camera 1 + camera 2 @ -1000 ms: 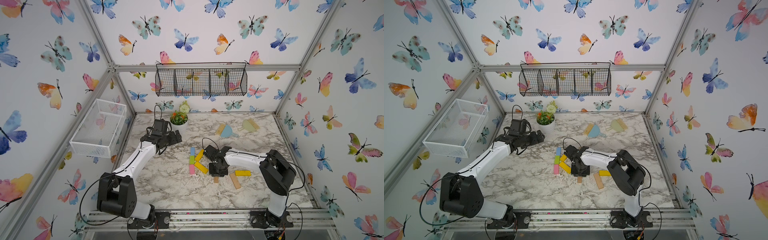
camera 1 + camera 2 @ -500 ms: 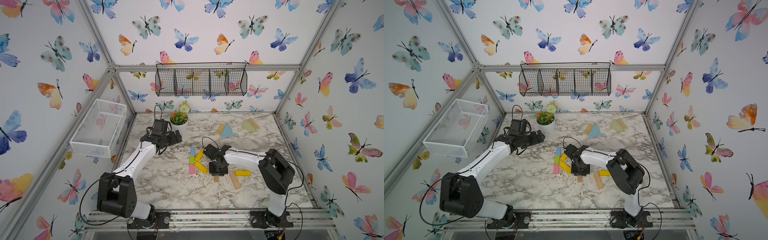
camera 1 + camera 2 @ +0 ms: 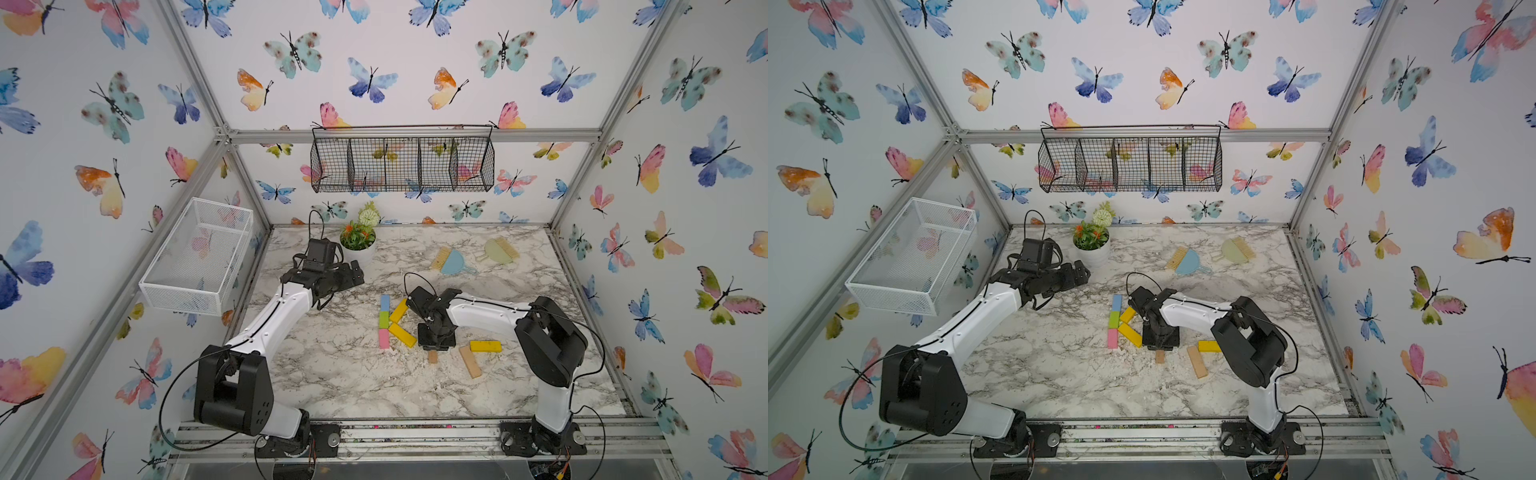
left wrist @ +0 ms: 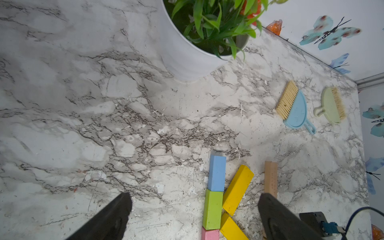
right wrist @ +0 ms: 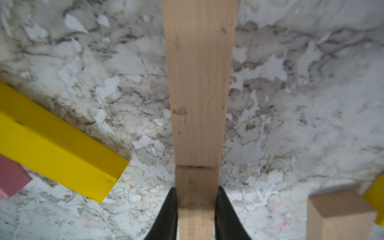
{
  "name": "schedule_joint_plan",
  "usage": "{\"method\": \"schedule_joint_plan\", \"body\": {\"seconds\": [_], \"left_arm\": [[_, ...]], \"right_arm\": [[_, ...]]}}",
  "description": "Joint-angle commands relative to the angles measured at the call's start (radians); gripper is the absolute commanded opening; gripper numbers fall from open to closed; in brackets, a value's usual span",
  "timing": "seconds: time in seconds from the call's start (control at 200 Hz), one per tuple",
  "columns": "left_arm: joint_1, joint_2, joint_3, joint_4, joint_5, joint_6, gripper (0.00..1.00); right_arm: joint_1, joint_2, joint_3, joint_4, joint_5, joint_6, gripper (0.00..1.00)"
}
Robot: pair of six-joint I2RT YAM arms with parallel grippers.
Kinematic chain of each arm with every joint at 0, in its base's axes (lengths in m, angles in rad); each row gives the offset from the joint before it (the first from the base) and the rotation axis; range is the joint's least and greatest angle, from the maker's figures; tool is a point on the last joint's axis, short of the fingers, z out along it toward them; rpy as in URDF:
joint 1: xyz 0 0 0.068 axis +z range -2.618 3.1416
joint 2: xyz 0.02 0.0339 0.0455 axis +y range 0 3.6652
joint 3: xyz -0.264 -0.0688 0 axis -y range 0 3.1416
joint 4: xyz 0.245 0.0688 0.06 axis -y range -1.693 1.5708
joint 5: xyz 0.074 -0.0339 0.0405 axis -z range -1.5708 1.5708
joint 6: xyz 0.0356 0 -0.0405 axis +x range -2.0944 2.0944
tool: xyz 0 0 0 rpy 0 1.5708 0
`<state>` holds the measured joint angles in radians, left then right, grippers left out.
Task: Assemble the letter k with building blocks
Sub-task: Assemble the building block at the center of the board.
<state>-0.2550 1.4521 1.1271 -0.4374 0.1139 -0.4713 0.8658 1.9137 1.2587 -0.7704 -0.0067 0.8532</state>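
Light blue [image 3: 385, 302], green [image 3: 384, 319] and pink [image 3: 384, 338] building blocks form a straight column on the marble table. Two yellow blocks [image 3: 399, 310] [image 3: 402, 335] slant off its right side. My right gripper [image 5: 196, 199] points down just right of them, shut on a tan block [image 5: 196, 182]. A seam shows beyond the fingertips, where more tan wood [image 5: 199, 83] continues in line. The tan end [image 3: 433, 356] peeks out below the right gripper [image 3: 434, 343]. A loose yellow block [image 3: 485, 346] and tan block [image 3: 470, 361] lie further right. My left gripper [image 3: 353, 274] hovers open at the back left, holding nothing.
A white plant pot [image 3: 358, 249] stands right beside the left gripper. A blue dustpan [image 3: 451, 262] and a green dustpan [image 3: 498, 251] with brushes lie at the back right. A white wire basket [image 3: 199, 257] hangs on the left wall, a black one [image 3: 401, 162] on the back wall.
My right wrist has turned slightly above the tan block. The other blocks and the left arm have not moved.
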Motion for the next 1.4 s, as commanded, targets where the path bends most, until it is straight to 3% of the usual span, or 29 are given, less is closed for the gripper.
{"method": "schedule_joint_plan", "body": {"seconds": [0.0, 0.781, 1.011, 1.151, 1.397], "left_arm": [[0.002, -0.012, -0.009, 0.006, 0.011, 0.008, 0.98], [0.002, -0.012, -0.010, 0.006, 0.011, 0.007, 0.98], [0.002, -0.010, -0.010, 0.006, 0.011, 0.006, 0.98], [0.002, -0.014, -0.011, 0.008, 0.017, 0.016, 0.98], [-0.034, -0.005, -0.001, 0.008, 0.027, 0.047, 0.98]], "right_arm": [[-0.022, 0.059, -0.010, 0.025, 0.057, -0.008, 0.25], [-0.044, 0.076, -0.012, 0.038, 0.049, -0.032, 0.27], [-0.044, 0.082, -0.001, 0.022, 0.054, -0.033, 0.42], [-0.044, 0.063, 0.006, 0.025, 0.056, -0.028, 0.46], [-0.051, -0.098, 0.040, 0.036, 0.053, -0.017, 0.51]]}}
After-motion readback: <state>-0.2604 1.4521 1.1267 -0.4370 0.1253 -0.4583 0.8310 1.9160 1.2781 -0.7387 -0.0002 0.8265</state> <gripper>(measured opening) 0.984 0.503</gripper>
